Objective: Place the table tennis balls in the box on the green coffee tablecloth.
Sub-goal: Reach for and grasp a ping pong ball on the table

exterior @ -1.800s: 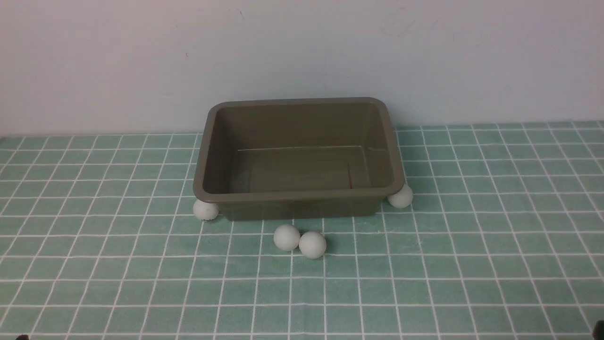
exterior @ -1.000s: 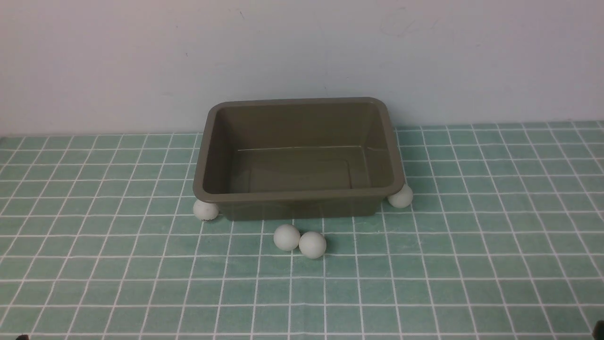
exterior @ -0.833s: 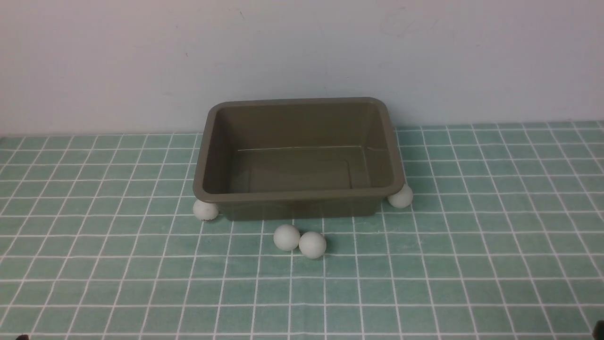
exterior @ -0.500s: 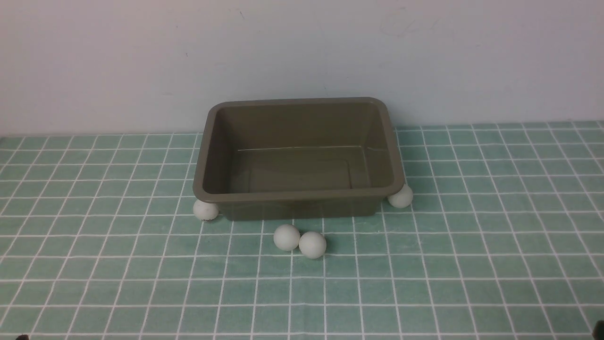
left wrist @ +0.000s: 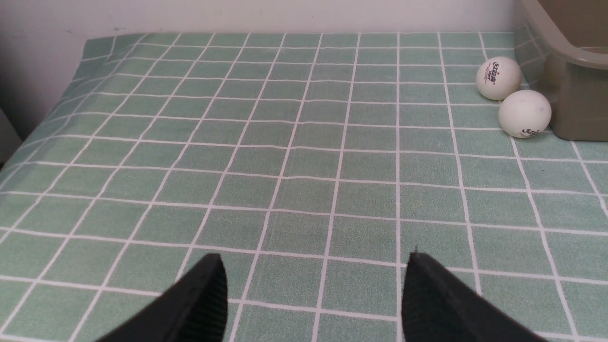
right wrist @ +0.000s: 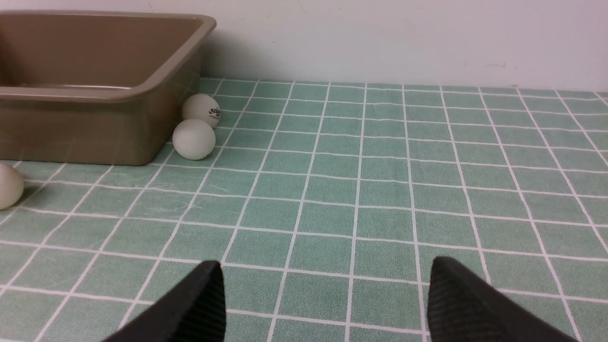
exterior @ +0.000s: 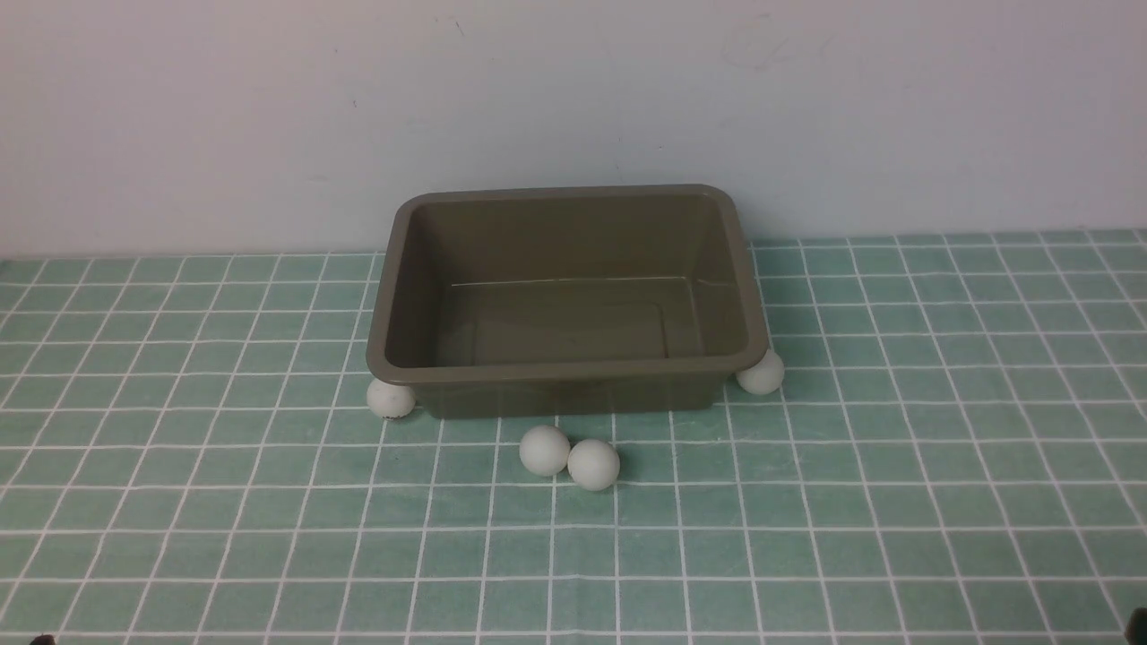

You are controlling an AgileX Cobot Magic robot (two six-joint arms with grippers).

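The olive-brown box [exterior: 556,372] stands empty at the back middle of the green tablecloth [exterior: 896,502]. Several white table tennis balls lie on the cloth around it: one at its near left corner [exterior: 391,399], two touching in front [exterior: 545,450] [exterior: 593,464], one at its near right corner [exterior: 761,372]. The left wrist view shows two balls [left wrist: 498,78] [left wrist: 524,113] beside the box wall [left wrist: 570,61]. The right wrist view shows two balls [right wrist: 201,109] [right wrist: 194,138] by the box [right wrist: 95,90]. My left gripper [left wrist: 313,256] and right gripper [right wrist: 325,263] are open, empty, far from the balls.
A white wall rises right behind the box. The cloth's left edge [left wrist: 57,95] shows in the left wrist view, with a dark gap beyond it. Another ball [right wrist: 7,186] sits at the edge of the right wrist view.
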